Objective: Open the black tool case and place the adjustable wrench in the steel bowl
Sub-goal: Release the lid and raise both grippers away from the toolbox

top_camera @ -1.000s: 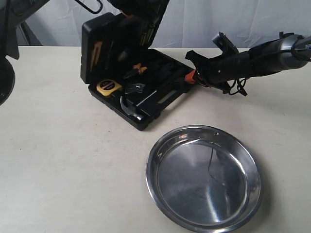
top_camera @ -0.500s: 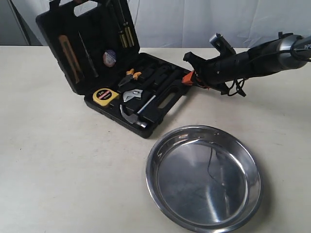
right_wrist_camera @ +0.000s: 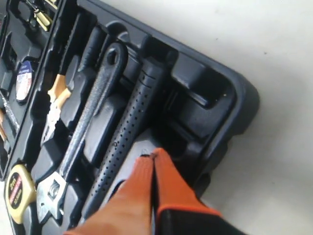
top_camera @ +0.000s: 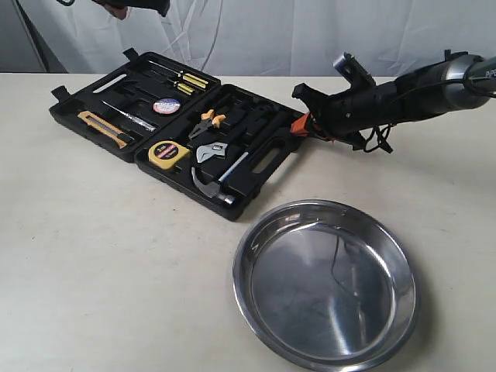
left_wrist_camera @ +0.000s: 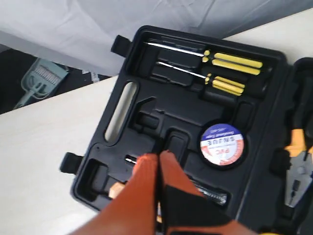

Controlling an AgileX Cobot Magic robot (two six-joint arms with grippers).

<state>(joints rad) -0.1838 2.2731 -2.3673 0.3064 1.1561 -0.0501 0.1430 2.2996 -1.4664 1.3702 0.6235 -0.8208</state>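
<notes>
Black tool case point(top_camera: 249, 195): lid now flat on table, was half-raised. Left gripper point(left_wrist_camera: 157, 165): above lid, fingers pressed together, empty. Right gripper point(right_wrist_camera: 152, 160): unmoved at case edge, fingers together, empty. Adjustable wrench point(top_camera: 213, 150): unmoved in case recess. Steel bowl point(top_camera: 242, 267): unmoved beside case.

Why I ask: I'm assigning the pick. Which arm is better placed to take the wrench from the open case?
Right, probably. The right end effector sits at the rim of the case, near the handle of the wrench, while the left end effector hangs over the lid half, farther from it.
</notes>
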